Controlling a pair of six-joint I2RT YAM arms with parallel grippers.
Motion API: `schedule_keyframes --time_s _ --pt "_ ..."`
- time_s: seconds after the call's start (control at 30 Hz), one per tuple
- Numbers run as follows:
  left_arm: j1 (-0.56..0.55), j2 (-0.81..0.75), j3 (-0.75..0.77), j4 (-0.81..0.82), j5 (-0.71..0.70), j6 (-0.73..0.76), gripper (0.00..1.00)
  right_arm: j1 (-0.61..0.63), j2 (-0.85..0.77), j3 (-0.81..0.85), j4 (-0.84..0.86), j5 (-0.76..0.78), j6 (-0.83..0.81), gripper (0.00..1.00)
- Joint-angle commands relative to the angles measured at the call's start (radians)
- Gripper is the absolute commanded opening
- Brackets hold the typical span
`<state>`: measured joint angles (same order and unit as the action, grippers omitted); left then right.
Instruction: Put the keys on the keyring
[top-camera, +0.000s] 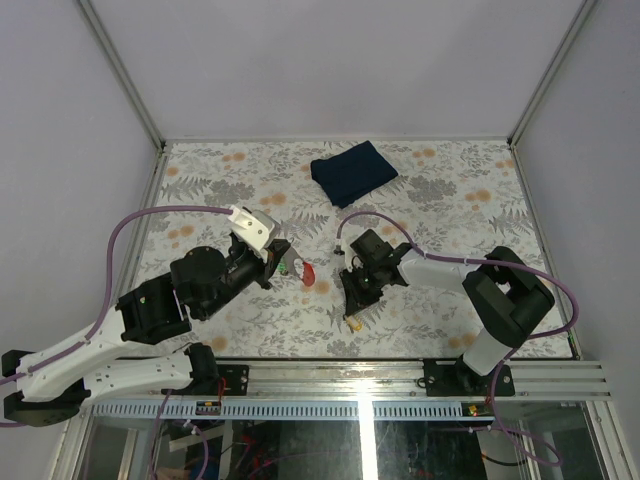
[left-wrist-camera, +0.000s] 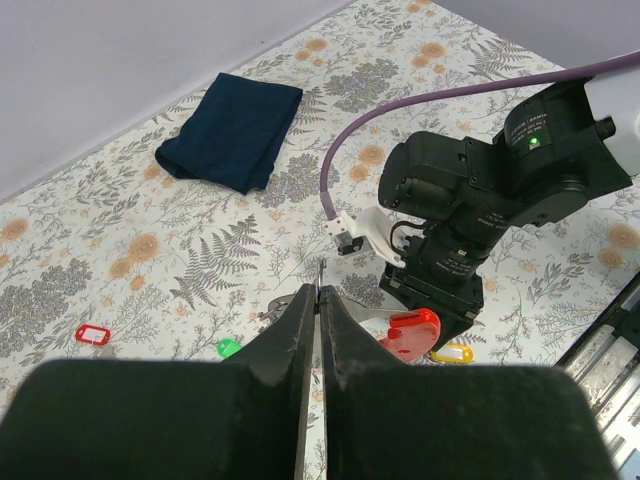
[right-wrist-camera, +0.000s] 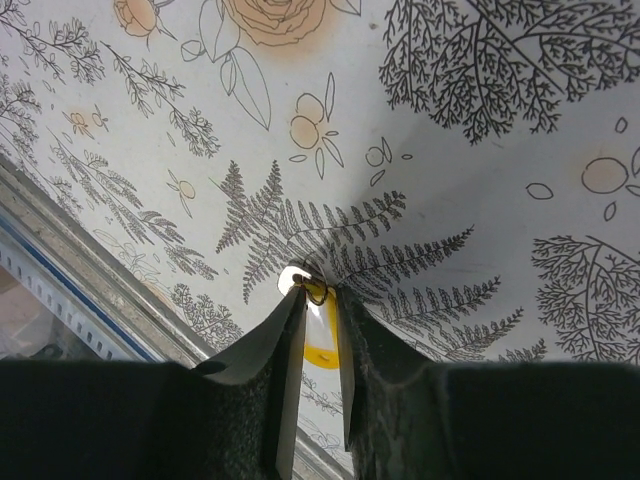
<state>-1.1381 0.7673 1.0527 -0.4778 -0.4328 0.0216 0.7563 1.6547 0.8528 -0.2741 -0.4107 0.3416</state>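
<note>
My left gripper (top-camera: 283, 258) (left-wrist-camera: 318, 292) is shut on the keyring (left-wrist-camera: 320, 272), whose thin grey wire sticks out past the fingertips. The keyring's red tag (top-camera: 309, 274) (left-wrist-camera: 413, 332) hangs just to the right of the jaws. The green-headed key (top-camera: 291, 268) (left-wrist-camera: 229, 348) lies on the table beside the left fingers. My right gripper (top-camera: 352, 308) (right-wrist-camera: 320, 292) points down at the table near the front edge. Its two fingers stand on either side of the yellow-headed key (right-wrist-camera: 320, 335) (top-camera: 354, 323), whose small metal ring shows at the fingertips. The right gripper body stands close behind the red tag in the left wrist view.
A folded dark blue cloth (top-camera: 352, 171) (left-wrist-camera: 232, 130) lies at the back of the flowered table. A second small red tag (left-wrist-camera: 95, 333) lies on the table to the left. The metal rail of the front edge (top-camera: 400, 372) runs just below the right gripper.
</note>
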Motion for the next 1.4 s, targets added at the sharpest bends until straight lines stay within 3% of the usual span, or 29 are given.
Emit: schedule_keyframes --time_s 0.0,0.37,1.07,1.37 --pt "-0.001 -0.01 0.038 0.027 -0.003 -0.012 0.0 -0.009 -0.009 -0.006 0.026 -0.006 0.014 0.24" --pt "0.0 -0.01 0.037 0.025 -0.006 -0.011 0.0 -0.011 0.003 -0.015 0.076 -0.028 0.04 0.31" --pt "0.0 -0.007 0.037 0.023 -0.009 -0.011 0.0 -0.014 -0.001 -0.038 0.132 -0.1 0.04 0.1" --pt "0.0 -0.022 0.028 0.053 -0.003 -0.01 0.0 -0.057 -0.14 -0.05 0.172 -0.117 0.002 0.0"
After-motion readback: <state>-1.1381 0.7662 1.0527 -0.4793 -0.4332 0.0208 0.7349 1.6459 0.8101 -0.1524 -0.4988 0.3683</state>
